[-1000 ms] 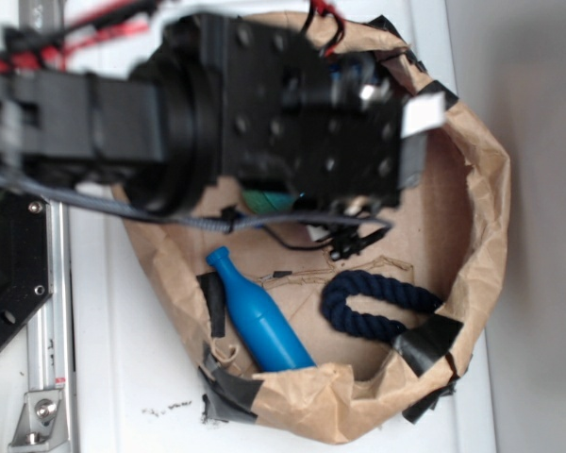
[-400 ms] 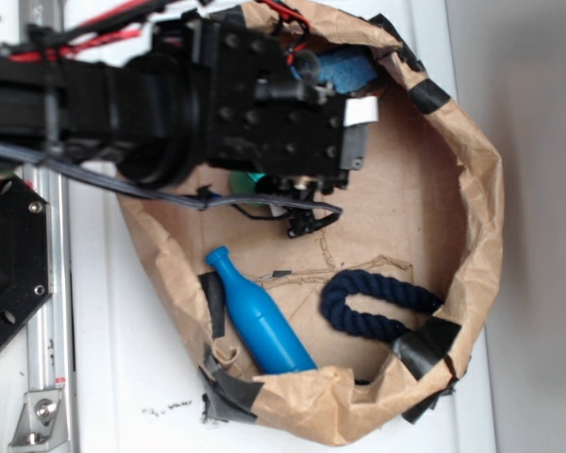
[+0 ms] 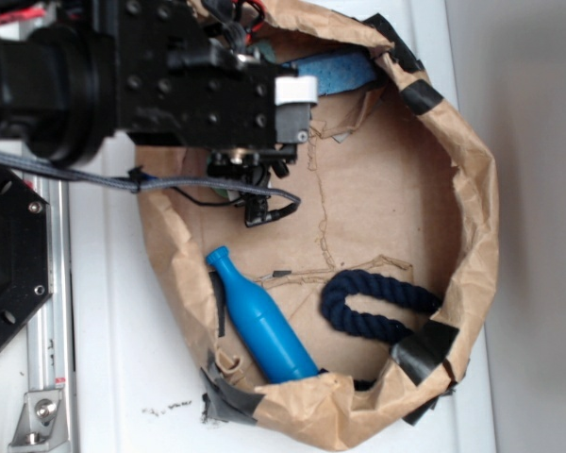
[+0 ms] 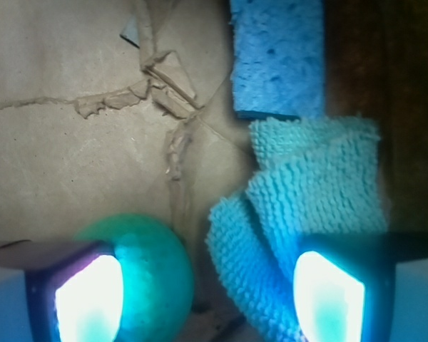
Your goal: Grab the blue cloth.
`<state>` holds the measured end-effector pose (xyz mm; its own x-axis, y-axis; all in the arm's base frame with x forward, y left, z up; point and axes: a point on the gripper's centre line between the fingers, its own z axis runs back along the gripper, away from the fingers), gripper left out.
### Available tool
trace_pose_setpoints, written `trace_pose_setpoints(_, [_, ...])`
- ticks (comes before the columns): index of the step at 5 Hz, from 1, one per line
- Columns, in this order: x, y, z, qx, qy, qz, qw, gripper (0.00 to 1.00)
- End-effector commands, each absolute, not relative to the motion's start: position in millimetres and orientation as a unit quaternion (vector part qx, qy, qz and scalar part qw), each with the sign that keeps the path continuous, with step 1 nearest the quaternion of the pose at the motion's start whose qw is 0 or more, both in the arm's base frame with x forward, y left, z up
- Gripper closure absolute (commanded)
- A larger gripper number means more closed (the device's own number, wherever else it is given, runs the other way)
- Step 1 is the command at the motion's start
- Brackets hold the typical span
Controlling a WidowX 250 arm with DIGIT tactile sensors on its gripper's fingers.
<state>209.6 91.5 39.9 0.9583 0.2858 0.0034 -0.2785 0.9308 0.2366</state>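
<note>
Having moved left, gripper (image 4: 207, 296) has one finger over blue cloth (image 4: 307, 214).

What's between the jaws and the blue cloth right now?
Nothing visible. The cloth lies uncovered under the open gripper, one pad already over it. The green ball sits beside it under the other pad; the sponge lies beyond.

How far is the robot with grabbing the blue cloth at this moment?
Done: the end effector is positioned low over the paper-lined bin, with the blue cloth under one finger and the green ball by the other. In hand: lining up; the fingers stand apart, and nothing is gripped. Left: centre on the cloth, not the blue sponge, then close and lift.
</note>
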Motion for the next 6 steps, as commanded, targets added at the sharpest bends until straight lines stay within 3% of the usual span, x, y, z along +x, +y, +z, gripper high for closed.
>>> trace_pose_setpoints(1, [208.3,88.8,115.8,0.036,-0.055,0.153,0.986,0.00])
trace_pose_setpoints(2, [206.1,93.7,112.8,0.050,-0.050,0.169,0.983,0.00])
trace_pose_setpoints(3, [214.9,105.3,87.5,0.086,-0.021,0.203,0.975,0.00])
trace_pose_setpoints(5, [231.4,123.8,61.9,0.123,0.010,0.252,0.960,0.00])
trace_pose_setpoints(6, [227.2,131.1,56.2,0.146,0.007,0.251,0.957,0.00])
